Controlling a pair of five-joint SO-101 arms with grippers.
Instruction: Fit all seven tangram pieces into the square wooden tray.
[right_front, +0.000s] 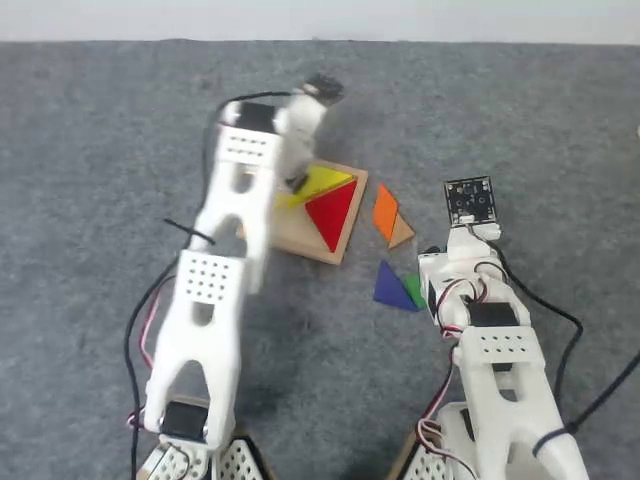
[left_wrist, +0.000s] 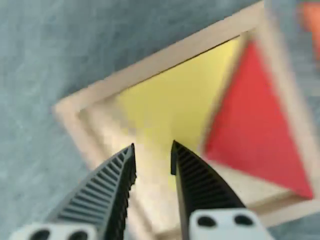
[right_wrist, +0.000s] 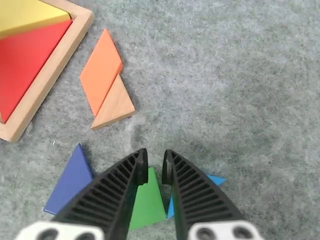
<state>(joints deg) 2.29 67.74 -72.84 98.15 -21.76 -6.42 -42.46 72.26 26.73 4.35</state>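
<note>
The square wooden tray (right_front: 345, 243) lies at the table's middle and holds a yellow triangle (right_front: 320, 183) and a red triangle (right_front: 335, 212). My left gripper (left_wrist: 152, 147) hovers over the yellow triangle (left_wrist: 180, 105) near the tray's rim (left_wrist: 150, 62), open a little and holding nothing. Right of the tray lie an orange parallelogram (right_wrist: 101, 70), a tan triangle (right_wrist: 115, 107), a dark blue triangle (right_wrist: 70, 182), a green square (right_wrist: 147, 202) and a light blue piece (right_wrist: 215, 180). My right gripper (right_wrist: 155, 155) stands over the green square, its jaws almost together and empty.
Grey felt covers the table. The loose pieces (right_front: 395, 250) lie in a cluster between the tray and the right arm (right_front: 490, 340). The left arm (right_front: 225, 260) stretches along the tray's left side, with bare felt to its left.
</note>
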